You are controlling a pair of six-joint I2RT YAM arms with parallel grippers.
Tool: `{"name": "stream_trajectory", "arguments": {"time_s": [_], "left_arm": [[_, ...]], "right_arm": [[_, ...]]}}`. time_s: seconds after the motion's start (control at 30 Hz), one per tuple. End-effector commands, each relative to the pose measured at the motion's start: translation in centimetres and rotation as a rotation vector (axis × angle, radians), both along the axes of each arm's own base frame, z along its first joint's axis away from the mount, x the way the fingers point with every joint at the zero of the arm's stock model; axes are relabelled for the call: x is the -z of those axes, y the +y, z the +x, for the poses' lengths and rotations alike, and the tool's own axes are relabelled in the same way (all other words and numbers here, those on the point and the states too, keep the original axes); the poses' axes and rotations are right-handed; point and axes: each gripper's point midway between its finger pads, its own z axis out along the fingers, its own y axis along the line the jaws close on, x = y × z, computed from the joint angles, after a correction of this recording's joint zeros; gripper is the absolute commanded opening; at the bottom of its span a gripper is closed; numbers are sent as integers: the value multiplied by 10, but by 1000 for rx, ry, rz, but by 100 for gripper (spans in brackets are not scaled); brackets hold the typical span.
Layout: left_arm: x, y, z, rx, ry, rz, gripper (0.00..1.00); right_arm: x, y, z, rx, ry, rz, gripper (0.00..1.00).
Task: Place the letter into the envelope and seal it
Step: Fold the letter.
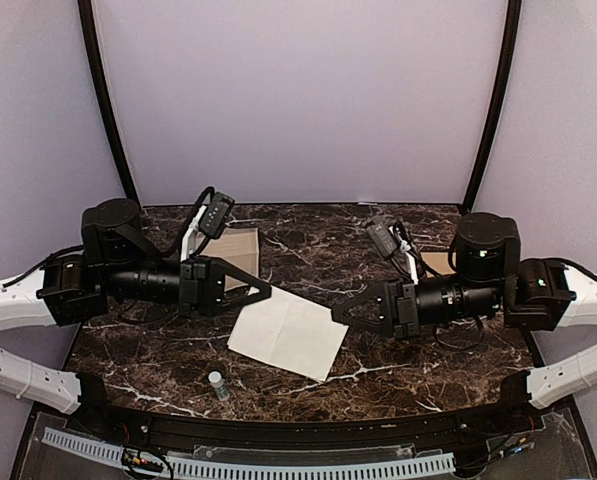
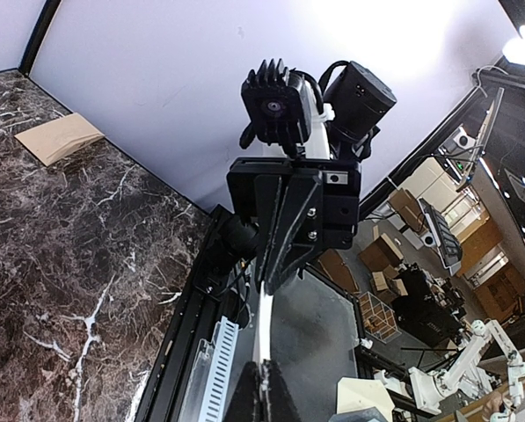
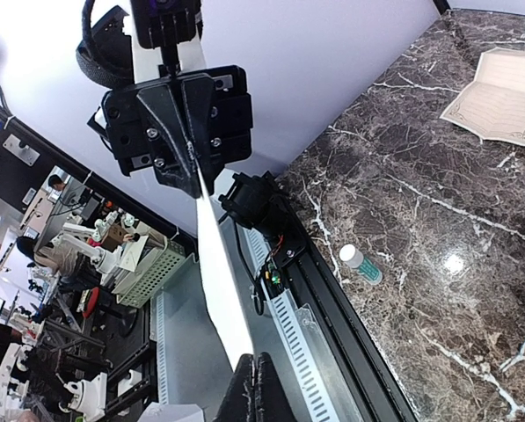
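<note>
The letter's white sheet (image 1: 288, 333) hangs stretched between my two grippers, tilted above the marble table. In the wrist views it shows edge-on (image 2: 264, 334) (image 3: 218, 281). My left gripper (image 1: 266, 291) (image 2: 264, 376) is shut on its left edge. On the opposite edge my right gripper (image 1: 336, 313) (image 3: 260, 362) is shut too. The letter's cream page (image 3: 499, 95) with scroll corners lies flat behind the left arm (image 1: 242, 252). The kraft-brown envelope (image 2: 58, 138) lies near the back wall, mostly hidden behind the right arm (image 1: 436, 262).
A small white-capped bottle (image 1: 217, 384) (image 3: 361, 265) stands on the marble table (image 1: 308, 250) near the front, below the sheet. A black rail and a slotted white cable duct (image 1: 278, 465) run along the near edge. Purple walls close in the back and sides.
</note>
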Motion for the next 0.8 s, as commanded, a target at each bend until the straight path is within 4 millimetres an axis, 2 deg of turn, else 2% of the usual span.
{"name": "stream_trajectory", "arguments": {"time_s": [0.0, 0.03, 0.1, 0.17, 0.23, 0.67, 0.77], "left_arm": [[-2, 5, 0, -10, -19, -4, 15], [0, 5, 0, -10, -17, 0, 29], [2, 5, 0, -7, -11, 8, 43], [5, 5, -1, -3, -5, 15, 50], [8, 4, -1, 1, 6, 24, 53], [33, 6, -8, 32, 75, 59, 52], [34, 7, -10, 36, 82, 58, 44]], "right_arm": [[-4, 0, 0, 4, -7, 17, 0], [-4, 0, 0, 7, -8, 17, 0], [-7, 0, 2, 15, -12, 23, 0], [-9, 0, 3, 23, -17, 29, 0], [-11, -1, 5, 34, -20, 35, 0], [-23, -13, 14, 108, -33, 75, 0], [-21, -14, 14, 111, -32, 71, 0]]}}
